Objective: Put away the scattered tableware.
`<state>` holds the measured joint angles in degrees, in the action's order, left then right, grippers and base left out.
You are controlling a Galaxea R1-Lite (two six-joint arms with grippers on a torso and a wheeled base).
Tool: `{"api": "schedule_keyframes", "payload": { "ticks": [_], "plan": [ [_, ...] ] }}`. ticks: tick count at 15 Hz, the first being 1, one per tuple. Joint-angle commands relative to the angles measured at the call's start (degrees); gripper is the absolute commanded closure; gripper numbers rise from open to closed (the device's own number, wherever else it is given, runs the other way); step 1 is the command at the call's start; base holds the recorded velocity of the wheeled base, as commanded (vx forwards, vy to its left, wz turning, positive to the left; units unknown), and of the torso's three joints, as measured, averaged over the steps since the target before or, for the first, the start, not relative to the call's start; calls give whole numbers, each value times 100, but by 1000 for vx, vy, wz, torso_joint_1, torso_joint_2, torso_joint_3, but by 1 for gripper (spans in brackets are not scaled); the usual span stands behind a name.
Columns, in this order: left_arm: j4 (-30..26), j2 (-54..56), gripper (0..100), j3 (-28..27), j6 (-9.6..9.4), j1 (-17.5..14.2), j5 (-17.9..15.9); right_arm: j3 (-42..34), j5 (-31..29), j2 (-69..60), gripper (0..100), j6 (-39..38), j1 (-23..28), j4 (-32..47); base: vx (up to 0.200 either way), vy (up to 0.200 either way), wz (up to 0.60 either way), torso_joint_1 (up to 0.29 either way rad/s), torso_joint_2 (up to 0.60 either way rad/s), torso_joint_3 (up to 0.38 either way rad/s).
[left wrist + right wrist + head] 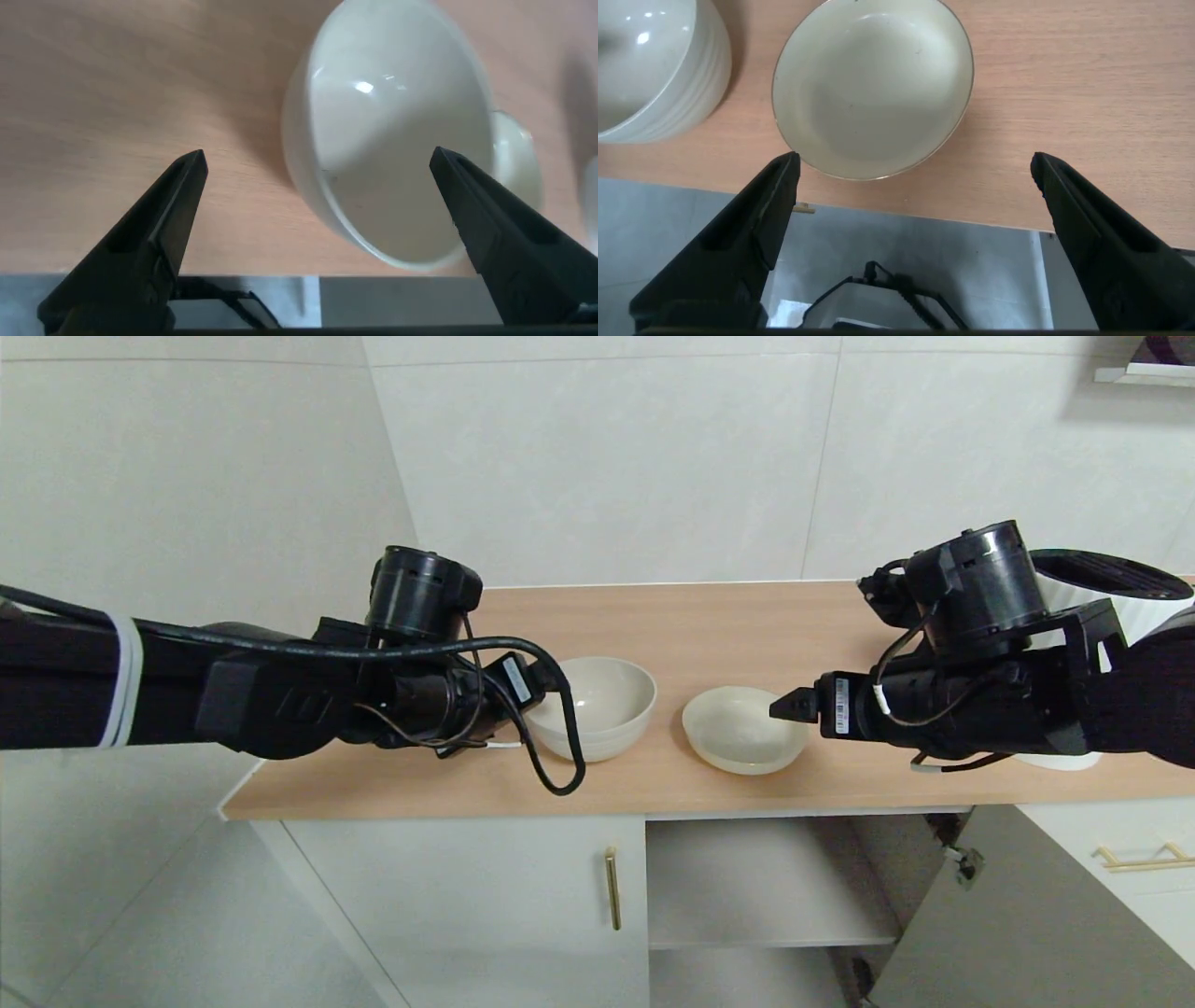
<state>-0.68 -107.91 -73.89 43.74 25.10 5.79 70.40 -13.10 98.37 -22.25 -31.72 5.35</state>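
My left fingers (154, 238) are spread wide and empty, the bowl (392, 140) just ahead of them. My right fingers (747, 243) gape as wide, just short of the dish (873, 89). Both pieces sit near the worktop (728, 625) front edge, the dish above the open cupboard (756, 877). I reckon a clumsy nudge could push either off, or a glazed rim could slip my pinch.

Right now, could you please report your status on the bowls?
Left gripper open at deep bowl; right gripper open at shallow bowl. Both bowls on counter, not held. Cupboard below open; nothing seen in the way.
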Motion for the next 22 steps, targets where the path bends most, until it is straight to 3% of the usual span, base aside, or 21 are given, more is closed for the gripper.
{"api": "schedule_keyframes", "payload": {
  "ticks": [1,6,7,11,17,22],
  "plan": [
    [24,-195,0,-12,3,-5,10,0,1,-10,0,1,-1,1,0,0,0,0,0,0],
    [24,-230,0,-3,3,-5,10,0,1,-19,0,1,-1,1,0,0,0,0,0,0],
    [24,-230,100,-3,3,4,19,0,1,-19,0,1,-1,1,0,0,0,0,0,0],
    [24,-178,100,-12,135,-5,1,0,1,-28,0,1,-1,1,0,0,0,0,0,0],
    [24,-142,100,-12,144,-5,1,18,-87,60,0,10,-1,1,0,0,0,0,0,0],
    [24,-63,100,-3,144,-5,1,53,-1089,842,0,63,-1,-544,0,0,0,0,0,0]
  ]
}}
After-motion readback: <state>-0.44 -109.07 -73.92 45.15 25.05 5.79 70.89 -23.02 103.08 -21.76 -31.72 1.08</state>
